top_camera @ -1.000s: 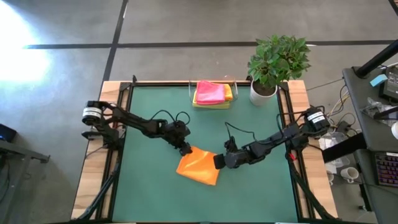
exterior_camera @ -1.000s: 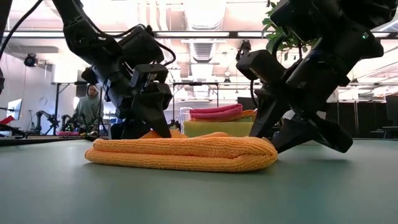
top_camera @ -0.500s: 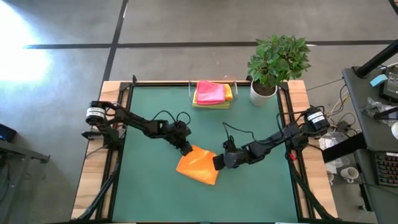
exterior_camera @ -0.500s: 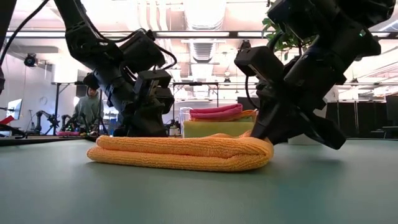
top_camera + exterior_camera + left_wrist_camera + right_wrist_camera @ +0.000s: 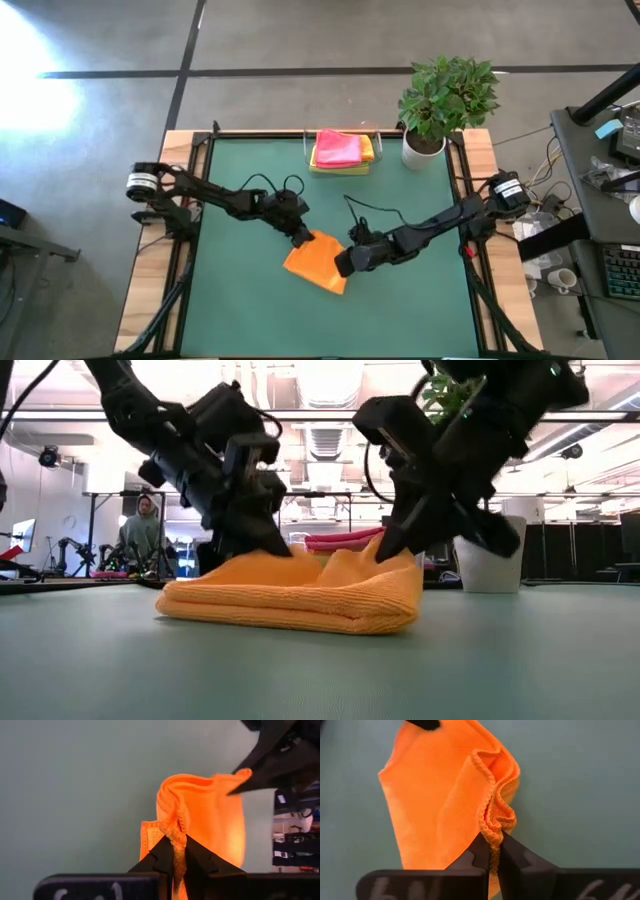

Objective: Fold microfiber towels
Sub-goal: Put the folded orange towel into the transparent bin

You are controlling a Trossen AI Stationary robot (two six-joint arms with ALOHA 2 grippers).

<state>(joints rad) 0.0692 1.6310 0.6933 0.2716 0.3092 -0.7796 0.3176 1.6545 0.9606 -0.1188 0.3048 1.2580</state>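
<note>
An orange towel lay folded on the green mat, well in front of the potted plant and nearer the mat's middle. The left gripper pinched the towel's corner on the side away from the plant, its fingers clamped on the bunched hem. The right gripper pinched the corner nearer the plant, fingers closed on the fabric edge. Both corners were raised off the mat. More towels, pink on top, sat stacked just beside the plant.

A robotics lab. Ceiling ducts and equipment stands fill the hall behind the worktop. A cluttered desk sits beside it.
</note>
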